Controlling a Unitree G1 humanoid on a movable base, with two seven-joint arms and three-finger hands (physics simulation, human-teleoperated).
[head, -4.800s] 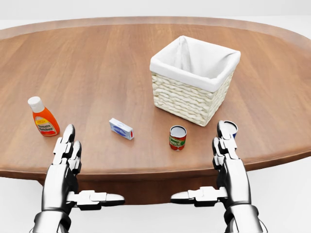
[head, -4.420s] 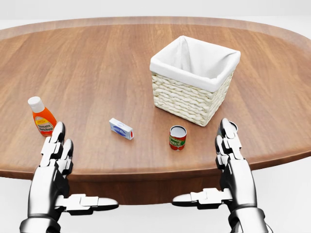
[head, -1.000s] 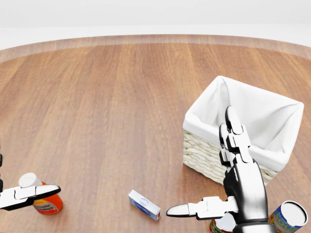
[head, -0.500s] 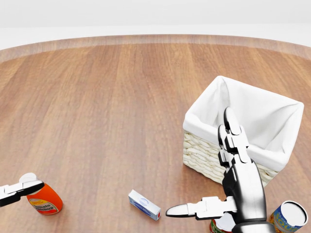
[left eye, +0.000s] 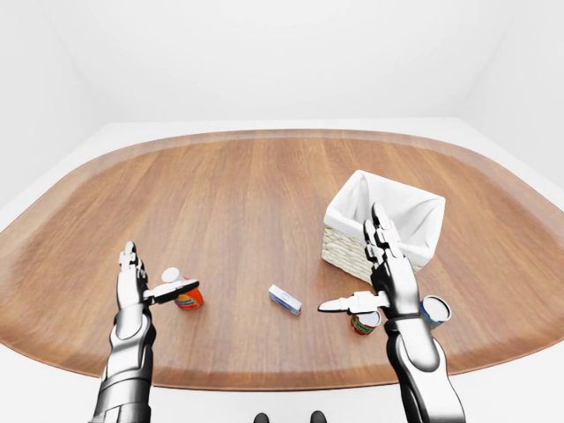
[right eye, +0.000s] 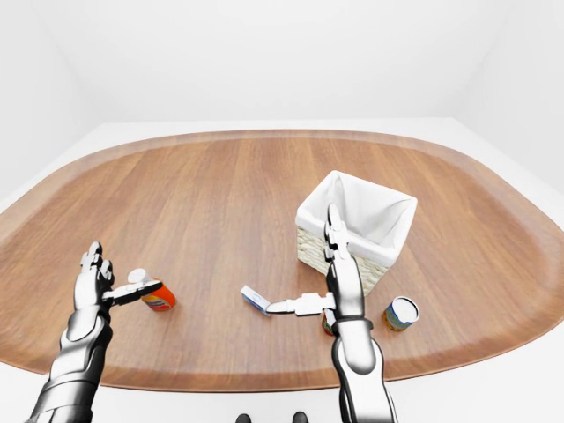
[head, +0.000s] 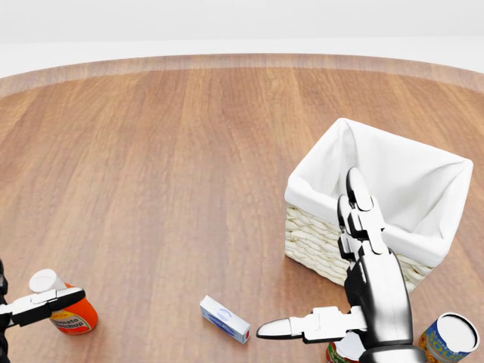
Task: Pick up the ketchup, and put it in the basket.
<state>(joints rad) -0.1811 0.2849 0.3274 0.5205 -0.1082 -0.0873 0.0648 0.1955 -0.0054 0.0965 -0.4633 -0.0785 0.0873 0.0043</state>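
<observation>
Left-eye view: our left hand (left eye: pixel 141 286) stands open beside the ketchup (left eye: pixel 181 294) — thumb laid across the bottle below its cap, fingers upright, nothing gripped. We judge this a pre-grasp alignment.

Head view: our right hand (head: pixel 361 287) hangs open and empty between us and the basket (head: pixel 423 231), apparently parked clear.

Right-eye view: the ketchup rests on the table (right eye: pixel 229 189), well left of the basket.
</observation>
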